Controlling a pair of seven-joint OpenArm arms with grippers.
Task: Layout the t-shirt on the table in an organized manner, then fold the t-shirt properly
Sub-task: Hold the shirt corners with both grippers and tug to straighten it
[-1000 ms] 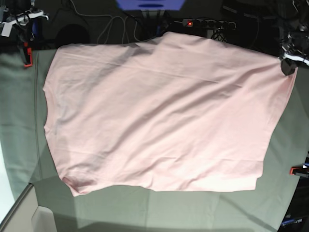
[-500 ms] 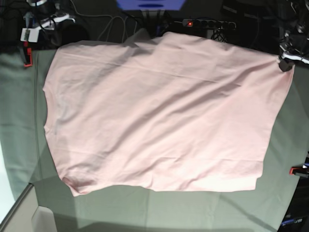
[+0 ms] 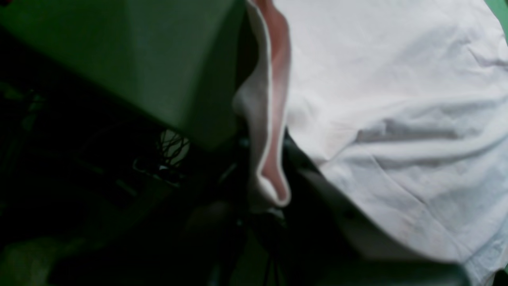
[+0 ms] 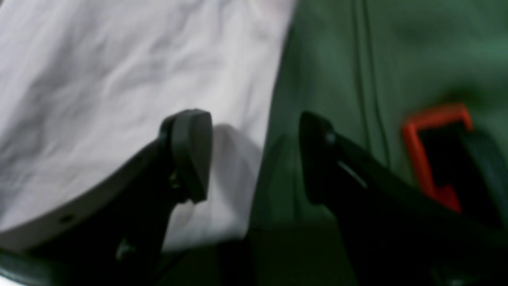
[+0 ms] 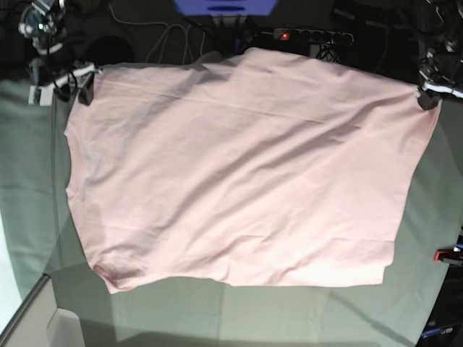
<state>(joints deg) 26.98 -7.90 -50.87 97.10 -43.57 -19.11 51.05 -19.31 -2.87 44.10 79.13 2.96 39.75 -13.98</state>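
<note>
Pink t-shirt (image 5: 239, 173) spread on table (image 5: 22, 181); left pincer (image 3: 270, 206) clamps hem, right pincer (image 4: 254, 159) gapes at corner.

One t-shirt (image 5: 239, 173), pale pink and plain on the side that shows. One desk (image 5: 29, 181) under it, covered in one grey-green cloth. Two robot arms, each ending in one tool: the right tool (image 4: 254, 159) and the left tool (image 5: 427, 97). Two red clamps show: one (image 5: 447, 254) at the desk's edge in the base view, one (image 4: 432, 155) in the right wrist view. One power strip (image 5: 312, 35) behind the desk.
</note>
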